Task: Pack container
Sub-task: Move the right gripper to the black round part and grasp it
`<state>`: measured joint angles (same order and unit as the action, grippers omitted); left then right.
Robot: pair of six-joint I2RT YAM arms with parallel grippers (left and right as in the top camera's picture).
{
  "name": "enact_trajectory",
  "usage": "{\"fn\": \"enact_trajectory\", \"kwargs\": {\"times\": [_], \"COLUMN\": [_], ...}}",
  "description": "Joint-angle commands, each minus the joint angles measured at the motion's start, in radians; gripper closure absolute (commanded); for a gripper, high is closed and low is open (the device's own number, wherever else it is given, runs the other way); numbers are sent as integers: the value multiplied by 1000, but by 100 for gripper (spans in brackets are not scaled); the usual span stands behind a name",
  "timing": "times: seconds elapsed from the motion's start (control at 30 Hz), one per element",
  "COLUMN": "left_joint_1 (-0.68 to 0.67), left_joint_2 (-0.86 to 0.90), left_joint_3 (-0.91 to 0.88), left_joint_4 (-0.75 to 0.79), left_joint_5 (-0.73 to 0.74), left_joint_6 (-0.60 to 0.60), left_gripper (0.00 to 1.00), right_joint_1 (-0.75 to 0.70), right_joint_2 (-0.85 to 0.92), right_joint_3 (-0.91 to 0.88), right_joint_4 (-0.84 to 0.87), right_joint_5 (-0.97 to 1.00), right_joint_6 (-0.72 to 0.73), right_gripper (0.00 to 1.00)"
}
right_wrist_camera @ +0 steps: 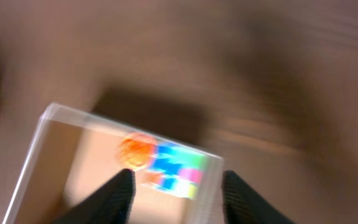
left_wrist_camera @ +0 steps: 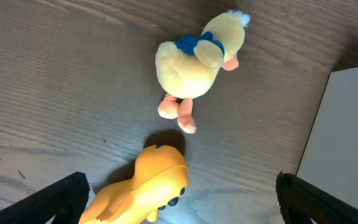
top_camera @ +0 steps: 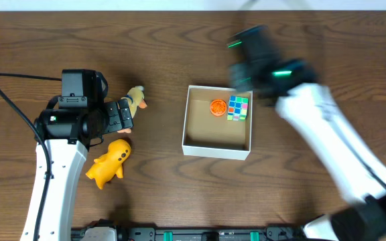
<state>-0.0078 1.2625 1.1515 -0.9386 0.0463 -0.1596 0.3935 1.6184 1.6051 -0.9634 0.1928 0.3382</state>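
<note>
Box (top_camera: 216, 152) right of table centre; cube (top_camera: 238, 107) and orange toy (top_camera: 218, 106) inside, along one wall. Left gripper (top_camera: 126, 117) fingers spread, empty, near duck (top_camera: 135, 98) and yellow toy (top_camera: 109, 163); right gripper (right_wrist_camera: 180, 198) blurred, fingers apart, over box.

A container (top_camera: 216, 152) on the worktop (top_camera: 179, 40) holds a puzzle cube (top_camera: 238, 107) beside a disc (top_camera: 218, 107); left of it lie a plush duck (top_camera: 136, 99) and a toy figure (top_camera: 109, 163).
</note>
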Motion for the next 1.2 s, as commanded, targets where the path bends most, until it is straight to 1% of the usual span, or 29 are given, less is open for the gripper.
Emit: {"fn": "enact_trajectory", "kwargs": {"times": [0.0, 0.03, 0.07, 0.17, 0.2, 0.27, 0.37, 0.57, 0.8, 0.97, 1.17], "left_joint_1": [-2, -2, -2, -2, -2, -2, -2, -2, -2, -2, -2], "left_joint_2": [5, 5, 5, 5, 5, 5, 5, 5, 5, 5, 5], "left_joint_3": [18, 18, 18, 18, 18, 18, 18, 18, 18, 18, 18], "left_joint_4": [-3, -3, -3, -3, -3, -3, -4, -5, -4, -4, -4], "left_joint_5": [-2, -2, -2, -2, -2, -2, -2, -2, -2, -2, -2], "left_joint_6": [10, 9, 9, 9, 9, 10, 9, 9, 10, 9, 9], "left_gripper": [2, 1, 2, 2, 2, 2, 2, 2, 2, 2, 2], "right_joint_1": [-187, -243, -297, -469, -536, -618, -724, -885, -984, -988, -988], "right_joint_2": [-66, -75, -77, -69, -65, -62, -61, -61, -61, -61, -61], "right_joint_3": [-2, -2, -2, -14, -34, -78, -173, -370, -550, -643, -723], "right_joint_4": [-92, -126, -158, -235, -250, -252, -224, -117, 52, 177, 306], "right_joint_5": [35, 31, 18, -45, -62, -66, -66, -66, -71, -112, -119], "right_joint_6": [158, 176, 187, 185, 184, 184, 184, 141, 86, 47, 47], "right_gripper": [23, 9, 1, 1, 1, 1, 1, 1, 1, 1, 1]}}
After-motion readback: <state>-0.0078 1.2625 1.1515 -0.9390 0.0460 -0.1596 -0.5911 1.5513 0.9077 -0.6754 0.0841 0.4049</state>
